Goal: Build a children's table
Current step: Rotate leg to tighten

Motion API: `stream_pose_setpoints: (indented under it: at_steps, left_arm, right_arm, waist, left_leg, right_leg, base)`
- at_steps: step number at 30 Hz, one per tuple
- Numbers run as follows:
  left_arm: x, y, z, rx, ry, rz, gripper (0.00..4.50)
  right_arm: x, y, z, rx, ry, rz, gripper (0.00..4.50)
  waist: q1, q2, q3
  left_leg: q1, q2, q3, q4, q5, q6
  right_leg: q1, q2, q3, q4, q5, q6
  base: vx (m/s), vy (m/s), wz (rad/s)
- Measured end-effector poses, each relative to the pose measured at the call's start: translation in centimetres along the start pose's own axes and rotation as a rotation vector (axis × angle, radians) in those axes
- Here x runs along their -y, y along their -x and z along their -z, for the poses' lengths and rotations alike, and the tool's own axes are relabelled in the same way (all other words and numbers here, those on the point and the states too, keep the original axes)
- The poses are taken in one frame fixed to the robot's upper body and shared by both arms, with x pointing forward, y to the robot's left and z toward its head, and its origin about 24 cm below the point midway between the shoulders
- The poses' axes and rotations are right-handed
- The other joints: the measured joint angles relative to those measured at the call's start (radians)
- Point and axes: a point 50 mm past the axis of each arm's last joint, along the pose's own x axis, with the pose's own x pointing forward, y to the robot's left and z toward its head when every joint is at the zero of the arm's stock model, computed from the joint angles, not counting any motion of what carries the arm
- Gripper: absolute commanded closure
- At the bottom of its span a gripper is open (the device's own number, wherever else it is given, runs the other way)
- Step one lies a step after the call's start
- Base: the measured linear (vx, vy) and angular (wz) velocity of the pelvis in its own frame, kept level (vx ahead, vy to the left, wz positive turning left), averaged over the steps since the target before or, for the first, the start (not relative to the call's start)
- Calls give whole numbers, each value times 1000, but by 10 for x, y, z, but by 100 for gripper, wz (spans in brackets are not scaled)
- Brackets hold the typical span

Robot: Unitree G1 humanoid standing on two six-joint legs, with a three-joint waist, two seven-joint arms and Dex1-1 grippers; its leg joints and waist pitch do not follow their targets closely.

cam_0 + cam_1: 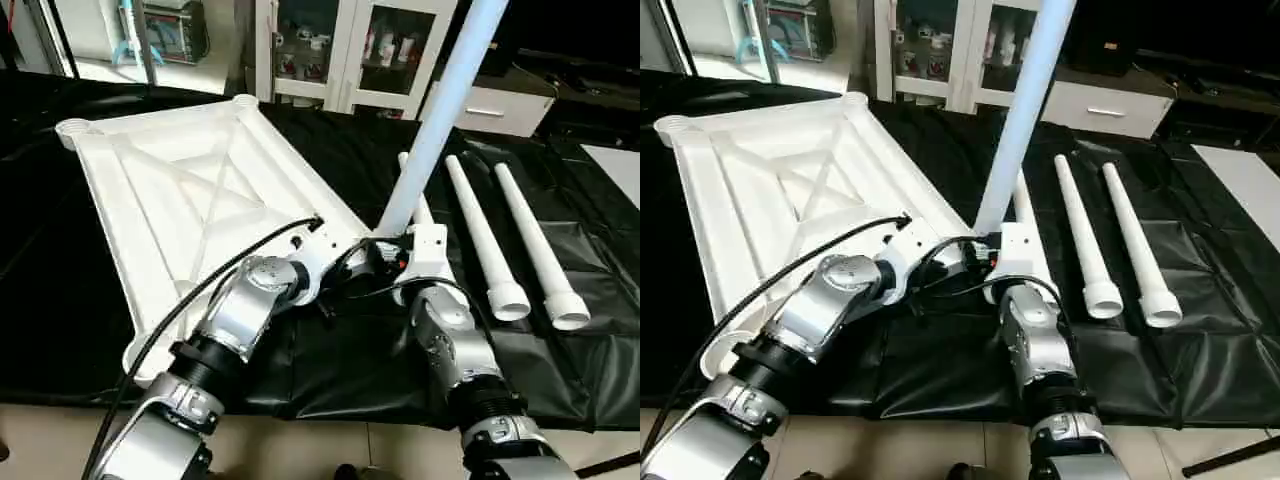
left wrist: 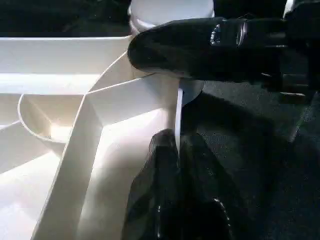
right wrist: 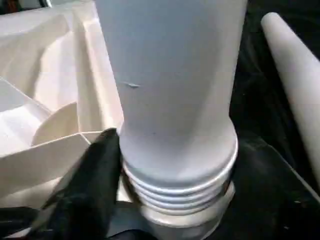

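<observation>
Tabletop (image 1: 190,190) lies underside up on the black-draped counter (image 1: 560,380). One leg (image 1: 440,110) stands tilted in its near corner socket. Left end effector (image 2: 177,150) is pressed together, pinching the tabletop rim. Right end effector (image 1: 385,258) sits at the leg's base, apparently spread around it. Three more legs (image 1: 535,250) lie beside.

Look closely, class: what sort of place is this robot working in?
Probably an indoor lab or workshop: a work table draped in black sheeting, white glass-door cabinets stocked with small items behind it, and equipment on a shelf at the back.
</observation>
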Motion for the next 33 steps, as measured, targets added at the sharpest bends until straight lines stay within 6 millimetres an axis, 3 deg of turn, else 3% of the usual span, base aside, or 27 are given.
stream_pose_setpoints:
  at_steps: [3, 5, 9, 16, 20, 30, 33]
  left_arm:
    - [-12, 8, 4, 0, 2, -43, 450]
    - [-15, 14, 7, -1, -5, -36, 450]
    - [-15, 25, 14, 8, -4, 74, 450]
    - [-13, 48, 27, -3, -53, 293, 450]
    - [-13, 60, 31, -11, -76, 385, 450]
    - [-10, 62, 31, -13, -91, 436, 450]
    - [-10, 61, 31, -17, -93, 436, 450]
  right_arm:
    - [-10, 0, -4, 20, 4, -106, 56]
    - [-10, 1, -8, 16, 30, -154, 51]
    - [4, 5, -20, -29, 128, -260, 6]
    - [32, 24, -34, -145, 266, -520, 2]
    - [31, 35, -31, -207, 267, -669, 2]
    - [25, 40, -21, -271, 278, -797, 2]
    - [25, 40, -16, -280, 266, -796, 31]
  waist:
    - [-14, 0, 0]
    - [-19, 1, 1]
    - [-6, 2, 0]
    - [30, 6, -4]
    - [40, 6, -5]
    - [50, 3, -8]
    - [51, 0, -10]
  left_leg:
    - [-5, -1, -4, -2, 0, 0]
    - [-3, -1, -6, -3, 0, 0]
    - [3, -1, -2, -9, 0, 0]
    - [5, 1, 9, -8, 0, 0]
    - [7, 4, 11, -13, 0, -1]
    - [4, 4, 12, -9, 0, -1]
    - [4, 4, 12, -9, 0, -1]
  right_leg:
    - [-9, 1, -3, 0, 0, 0]
    - [-10, 2, -3, 1, 0, 0]
    - [-9, 2, 1, 2, 1, -2]
    - [-8, 1, 9, 16, 8, -7]
    - [-8, 2, 11, 21, 6, -3]
    - [-7, 1, 11, 22, 6, -4]
    - [-7, 1, 11, 22, 6, -4]
  base:
    - [0, 0, 0]
    - [0, 0, 0]
    - [0, 0, 0]
    - [15, -3, 3]
    - [0, 0, 0]
    - [0, 0, 0]
    - [0, 0, 0]
